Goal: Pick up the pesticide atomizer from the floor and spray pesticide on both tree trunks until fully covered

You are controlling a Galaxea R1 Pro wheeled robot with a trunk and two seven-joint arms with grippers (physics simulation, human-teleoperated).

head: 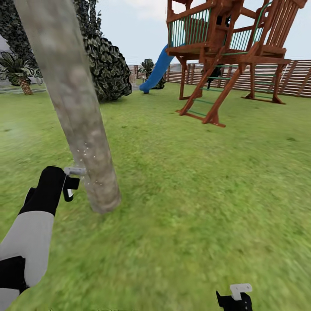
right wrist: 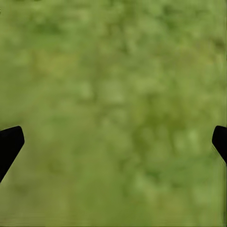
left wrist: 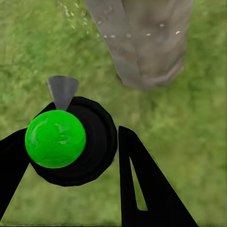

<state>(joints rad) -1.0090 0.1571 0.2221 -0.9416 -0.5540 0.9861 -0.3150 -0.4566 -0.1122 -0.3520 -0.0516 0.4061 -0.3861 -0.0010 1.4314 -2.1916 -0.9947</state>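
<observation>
The left gripper (head: 71,183) is closed around the pesticide atomizer (head: 74,172), holding it low at the left of the scene, just beside the base of the tree trunk (head: 77,108). In the head view the left gripper's pale grey bracket points right toward the bark, and a scatter of small white droplets (head: 86,152) hangs against the trunk just above and beside it. The trunk leans across the left of the picture, mottled grey-beige, and narrows to where it meets the floor (head: 181,207), a blurry green lawn.

In the left wrist view the atomizer (left wrist: 71,139) sits between the two black fingers (left wrist: 142,189), showing as a dark round body with a bright green spot (left wrist: 55,138) and a grey nozzle tip (left wrist: 62,90) aimed toward the trunk's base (left wrist: 146,47). White specks dot the bark there. What the bottle holds inside cannot be seen.

The right gripper (head: 235,299) is low at the near right, over the grass and well apart from the tree. In the right wrist view its two black fingertips (right wrist: 9,144) stand far apart at opposite edges with nothing but grass (right wrist: 113,113) between them, so it is wide open.

Farther off, a red-brown wooden play tower (head: 224,47) with a blue slide (head: 157,71) stands on the lawn at the right, in front of a brown slatted fence (head: 298,77). A dark green shrub (head: 108,69) sits behind the trunk, and a short palm (head: 19,71) at the far left.
</observation>
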